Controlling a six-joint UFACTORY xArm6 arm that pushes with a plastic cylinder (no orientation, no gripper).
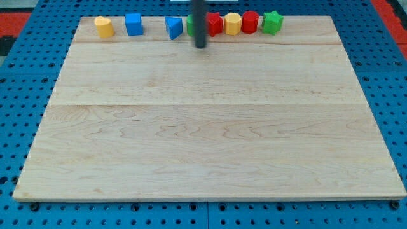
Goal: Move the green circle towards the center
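A pale wooden board (210, 127) lies on blue pegboard (19, 95); at top centre, my tip (201, 46), holding nothing, stands just beside the part-hidden green block (190, 25).

Eight blocks are being counted along the desk (210, 159) top edge: two yellow (104, 27) (233, 23), two blue (133, 24) (173, 28), two red (215, 24) (250, 21), two green (273, 22) (190, 25), one green being mostly hidden behind the rod. One rod is being seen.
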